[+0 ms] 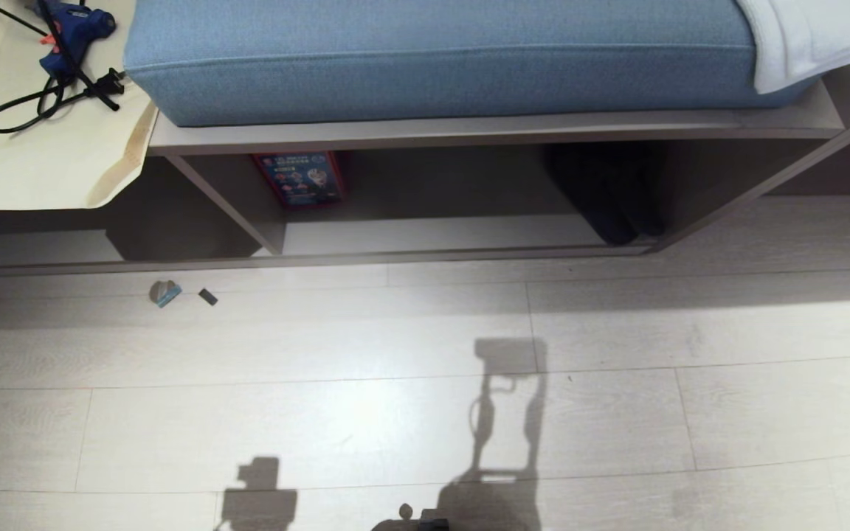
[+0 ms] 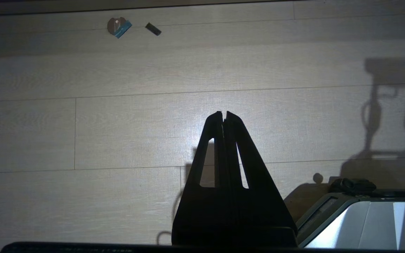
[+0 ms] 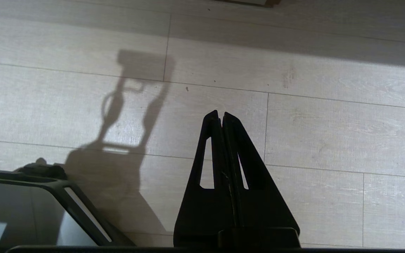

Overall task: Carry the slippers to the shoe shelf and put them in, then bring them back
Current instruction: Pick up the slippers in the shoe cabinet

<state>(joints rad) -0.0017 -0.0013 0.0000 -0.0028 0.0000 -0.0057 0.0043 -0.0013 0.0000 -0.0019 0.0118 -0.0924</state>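
Left gripper (image 2: pixel 224 113): fingers pressed together, clenched on nothing, hanging over bare floor (image 2: pixel 83 123) in the left wrist view. Right gripper (image 3: pixel 220 113): likewise clenched and empty, over the floor in the right wrist view. Neither gripper appears in the head view; only the robot's shadow (image 1: pixel 502 428) falls across the boards at lower centre.

A corner of the robot base (image 2: pixel 357 218) shows at the lower right of the left wrist frame. Two small bits of debris lie on the floor: a round grey and blue scrap (image 1: pixel 165 293) and, just beside it, a small dark piece (image 1: pixel 207 296), at left of centre in the head view.

Shoe shelf (image 1: pixel 432 234): the low open cubby runs across the upper half of the head frame, its pale base board lit at centre. At the right end of the cubby sit dark forms (image 1: pixel 609 199), in shadow; whether these are the slippers cannot be told. A red and blue printed box (image 1: pixel 298 177) stands at the left rear of the cubby.

Above the cubby, the surface carries a blue cushion (image 1: pixel 440 59), with a folded white towel (image 1: pixel 809 37) on its right end. At upper left, a blue glue gun (image 1: pixel 71 33) with a coiled black cord (image 1: pixel 49 103) lies on a cream sheet (image 1: pixel 34 162).
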